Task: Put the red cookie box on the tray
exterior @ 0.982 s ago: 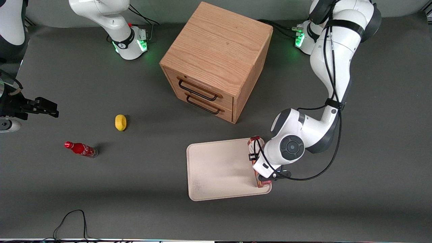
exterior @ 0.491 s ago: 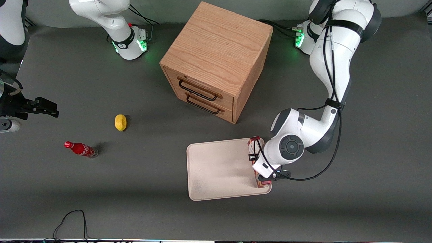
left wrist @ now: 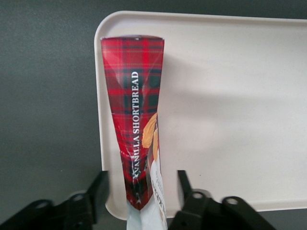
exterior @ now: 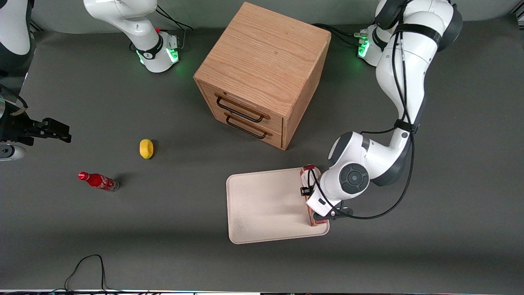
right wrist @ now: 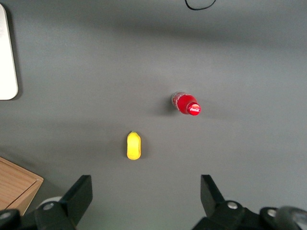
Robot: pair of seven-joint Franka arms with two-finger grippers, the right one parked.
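Wooden two-drawer cabinet (exterior: 262, 73) at upper centre of the front view, both drawers closed, dark wire handles. Yellow lemon-like object (exterior: 146, 148) at centre left on the grey bench (exterior: 123, 225). Red soda bottle (exterior: 98, 181) lying lower left of it. Black cable loop (exterior: 88, 270) at bottom left.

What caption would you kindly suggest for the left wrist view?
Open gripper straddles the red cookie box standing on edge along the tray rim.

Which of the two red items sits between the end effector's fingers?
The dark-red tartan cardboard cookie box, standing on edge on the pale tray, between the open end effector fingers; the small red soda bottle lies toward the parked arm's end.
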